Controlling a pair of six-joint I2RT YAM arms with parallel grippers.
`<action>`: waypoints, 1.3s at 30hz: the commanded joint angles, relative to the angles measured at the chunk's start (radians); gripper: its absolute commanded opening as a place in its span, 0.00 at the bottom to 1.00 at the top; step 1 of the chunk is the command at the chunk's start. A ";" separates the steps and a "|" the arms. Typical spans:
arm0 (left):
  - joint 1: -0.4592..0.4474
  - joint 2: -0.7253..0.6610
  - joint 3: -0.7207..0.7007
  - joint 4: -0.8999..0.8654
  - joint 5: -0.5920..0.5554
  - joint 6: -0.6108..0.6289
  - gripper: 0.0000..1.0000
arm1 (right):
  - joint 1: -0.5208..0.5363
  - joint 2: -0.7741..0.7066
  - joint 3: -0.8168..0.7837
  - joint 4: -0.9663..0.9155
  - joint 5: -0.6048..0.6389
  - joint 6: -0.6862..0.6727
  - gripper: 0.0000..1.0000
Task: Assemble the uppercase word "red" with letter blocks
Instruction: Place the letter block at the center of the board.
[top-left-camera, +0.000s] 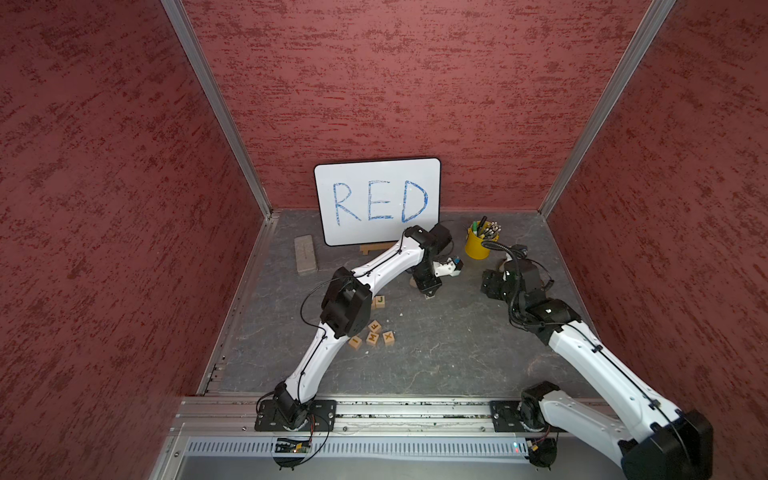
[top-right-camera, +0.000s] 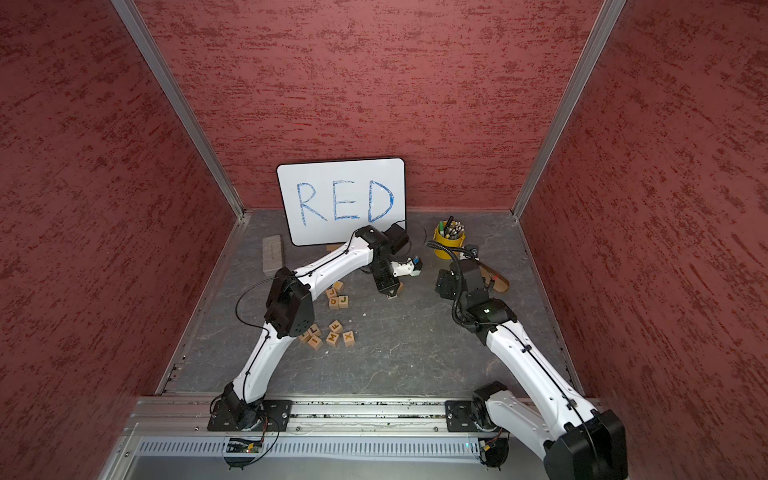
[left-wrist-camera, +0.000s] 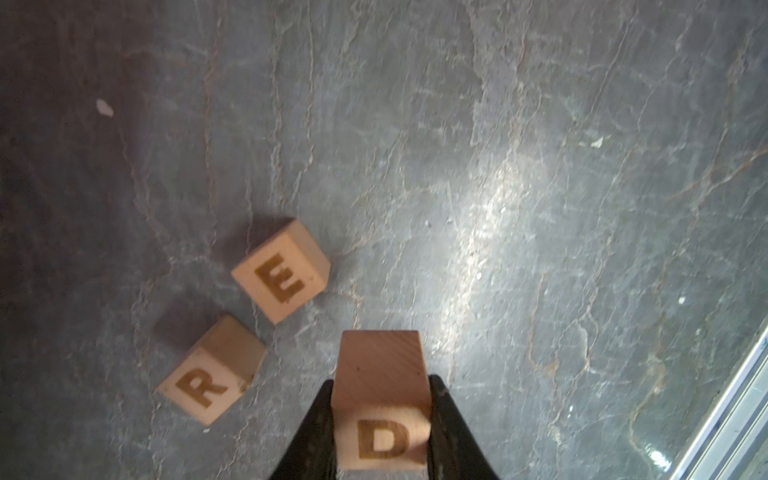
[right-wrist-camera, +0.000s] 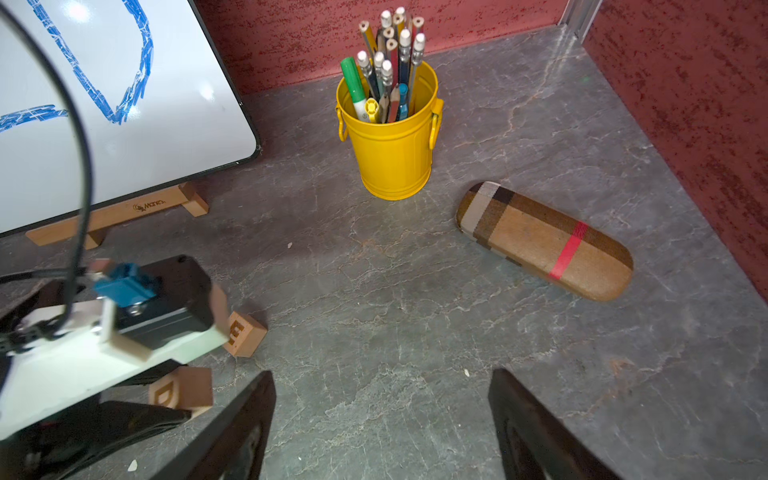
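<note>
In the left wrist view my left gripper (left-wrist-camera: 380, 384) is shut on the D block (left-wrist-camera: 380, 407), a pale wooden cube with its D facing the camera. The E block (left-wrist-camera: 280, 270) and the R block (left-wrist-camera: 210, 374) lie on the grey floor just beside it, both turned at an angle and a little apart from each other. The right wrist view shows the D block (right-wrist-camera: 183, 390) held low near the E block (right-wrist-camera: 245, 334). The D block does not touch the floor. My right gripper (right-wrist-camera: 381, 374) stands open over bare floor with nothing between its fingers.
A whiteboard (top-left-camera: 376, 199) with blue RED leans at the back wall. A yellow pencil cup (right-wrist-camera: 390, 137) and a plaid case (right-wrist-camera: 544, 241) lie beyond my right gripper. Several other letter cubes (top-right-camera: 332, 332) sit by the left arm's elbow. A grey eraser (top-left-camera: 305, 254) lies at the back left.
</note>
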 joint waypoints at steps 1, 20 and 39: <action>-0.033 0.056 0.106 -0.047 0.003 -0.066 0.23 | -0.009 -0.023 0.001 -0.011 0.033 0.018 0.82; -0.113 0.195 0.215 0.078 -0.008 -0.155 0.23 | -0.027 -0.116 -0.064 -0.044 0.023 0.034 0.82; -0.119 0.207 0.225 0.143 -0.021 -0.181 0.52 | -0.026 -0.145 -0.068 -0.043 -0.019 0.028 0.84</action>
